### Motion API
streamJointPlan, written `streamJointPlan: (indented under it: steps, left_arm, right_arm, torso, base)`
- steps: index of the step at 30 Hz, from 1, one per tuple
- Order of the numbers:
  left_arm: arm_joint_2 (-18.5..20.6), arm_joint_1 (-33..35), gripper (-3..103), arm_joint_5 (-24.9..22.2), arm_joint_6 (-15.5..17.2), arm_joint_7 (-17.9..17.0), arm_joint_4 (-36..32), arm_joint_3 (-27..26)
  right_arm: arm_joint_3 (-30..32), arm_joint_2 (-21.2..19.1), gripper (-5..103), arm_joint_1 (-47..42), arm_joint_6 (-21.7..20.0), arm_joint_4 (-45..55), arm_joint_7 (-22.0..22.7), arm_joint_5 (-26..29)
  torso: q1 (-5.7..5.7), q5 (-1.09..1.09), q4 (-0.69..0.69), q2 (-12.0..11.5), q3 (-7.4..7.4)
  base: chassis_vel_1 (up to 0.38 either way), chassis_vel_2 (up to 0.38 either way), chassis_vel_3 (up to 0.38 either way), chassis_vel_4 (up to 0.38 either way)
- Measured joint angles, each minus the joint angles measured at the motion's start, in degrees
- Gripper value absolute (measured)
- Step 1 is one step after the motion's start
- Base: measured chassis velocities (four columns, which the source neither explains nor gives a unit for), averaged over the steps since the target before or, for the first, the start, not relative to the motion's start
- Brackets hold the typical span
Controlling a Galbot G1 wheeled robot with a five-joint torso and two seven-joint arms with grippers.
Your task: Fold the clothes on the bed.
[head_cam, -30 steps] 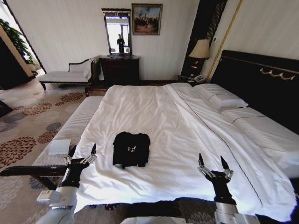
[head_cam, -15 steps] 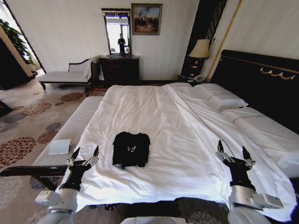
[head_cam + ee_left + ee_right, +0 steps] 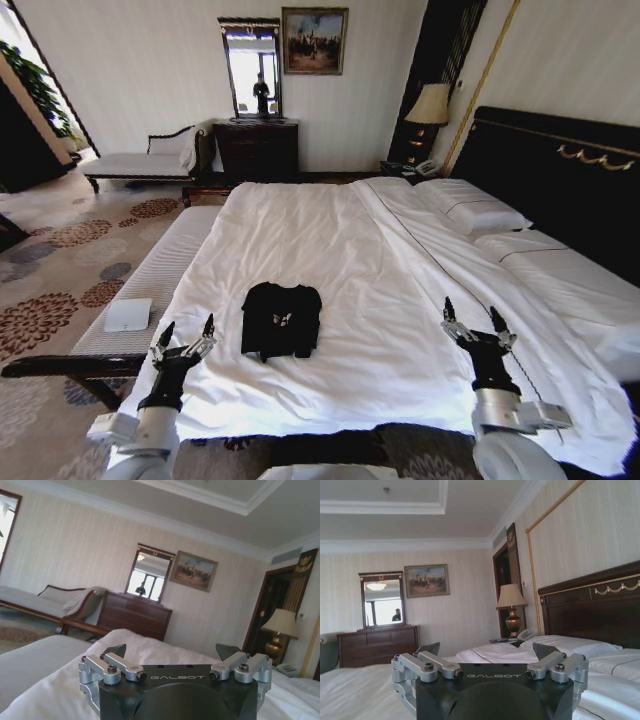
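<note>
Since half a second ago the right arm has pulled back inward and slightly up the frame, from the bed's right edge toward the middle; the left arm has barely shifted. Bed, shirt and room are unchanged.

Bed (image 3: 330, 230): white sheets, dark headboard on the right, pillows against it. It spans most of the head view.

Black T-shirt (image 3: 281, 320): lies flat on the sheet near the foot edge, left of centre, white print facing up. It already looks squared off, sleeves tucked in or hidden; I cannot tell how many folds it has.

Left tool (image 3: 184, 337): raised over the foot edge, just left of the shirt, not touching it. Fingers spread, nothing held; the left wrist view (image 3: 171, 652) confirms it.

Right tool (image 3: 471, 321): raised over bare sheet, well apart from the shirt on its right. Fingers spread, empty; same in the right wrist view (image 3: 486, 651).

Step, as judged: approach, before any grasp. Next move calls for both tools to come down onto the shirt's edges; the right one has further to go.
</note>
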Motion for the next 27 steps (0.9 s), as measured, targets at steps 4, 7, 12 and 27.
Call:
streamJointPlan:
  steps: [4,7,12,27]
  left_arm:
    - [0.6,-2.9,100,0.2,0.2,0.3,0.8,1.4]
    - [1.3,-5.3,100,1.1,0.2,0.6,2.4,3.2]
    - [2.0,-8.4,100,1.2,1.1,0.4,4.0,4.2]
    - [4.2,-18.5,100,-4.7,7.0,-6.8,24.4,2.3]
  right_arm:
    - [1.2,0.9,100,-1.5,1.8,-0.6,-1.6,-2.1]
    - [1.3,2.0,100,-1.3,2.6,-1.2,-2.3,-3.3]
    - [1.3,2.9,100,-0.9,4.5,-1.9,-3.7,-5.2]
    - [0.7,3.3,100,2.8,7.6,-4.9,-3.9,-7.2]
  torso:
    - [-0.01,0.01,0.02,0.0,0.00]
    - [-0.01,0.01,0.03,0.0,0.00]
    - [0.01,0.01,0.03,0.0,0.01]
    - [0.00,0.00,0.04,0.0,0.01]
  base:
    - [0.000,0.000,0.000,0.000]
    - [0.000,0.000,0.000,0.000]
    - [-0.032,0.036,0.029,-0.043]
    - [-0.013,0.014,0.011,-0.018]
